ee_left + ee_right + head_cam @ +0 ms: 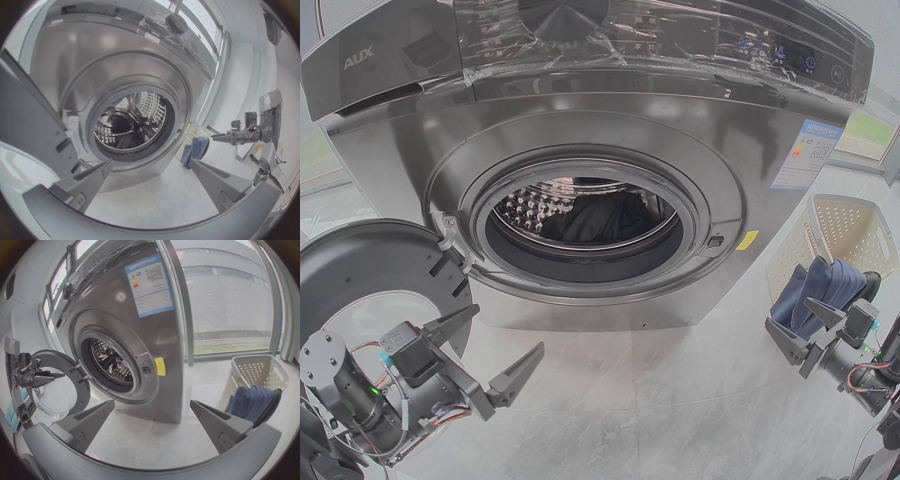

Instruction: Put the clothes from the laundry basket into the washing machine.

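The washing machine stands with its round door swung open to the left. A dark garment lies inside the drum. At the right, the beige laundry basket holds a blue cloth draped over its near rim, with a black piece beside it. My right gripper is open, just in front of the blue cloth and apart from it. My left gripper is open and empty, low in front of the door, facing the drum opening.
The open door juts out on the left, close to my left arm. Pale tiled floor lies bare between the machine and both grippers. Windows run behind the basket and along the machine's right side.
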You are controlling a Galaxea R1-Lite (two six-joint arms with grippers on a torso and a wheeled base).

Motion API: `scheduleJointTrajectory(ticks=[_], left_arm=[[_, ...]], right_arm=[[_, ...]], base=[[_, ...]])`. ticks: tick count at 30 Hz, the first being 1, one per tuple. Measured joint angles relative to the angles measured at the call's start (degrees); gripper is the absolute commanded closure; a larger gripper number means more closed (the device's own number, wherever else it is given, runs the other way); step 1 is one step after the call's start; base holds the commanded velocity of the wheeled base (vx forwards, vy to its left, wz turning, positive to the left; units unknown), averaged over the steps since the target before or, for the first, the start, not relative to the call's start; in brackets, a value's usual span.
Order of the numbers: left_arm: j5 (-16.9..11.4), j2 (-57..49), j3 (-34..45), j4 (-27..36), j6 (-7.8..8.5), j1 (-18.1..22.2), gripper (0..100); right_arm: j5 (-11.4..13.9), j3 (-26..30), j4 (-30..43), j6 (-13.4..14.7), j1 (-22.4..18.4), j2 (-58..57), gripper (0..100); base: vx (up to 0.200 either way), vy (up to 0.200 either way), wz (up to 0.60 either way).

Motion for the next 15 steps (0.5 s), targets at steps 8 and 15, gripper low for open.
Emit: scheduleJointTrajectory(ticks=[8,15], left_arm=[[-0.02,-11.36,4.13,6.22,1.83,4.05,0],[-0.29,-26.65,5.27,23.52,2.58,9.58,0]], right_arm=[[-2.43,0.06,25.23,-0.10,-1.19,-16.76,0],[-3.25,0.06,43.54,-0.10,-3.28,-34.95,0]], base=[[-0.125,0.000,0.00],[-0.114,0.000,0.00]])
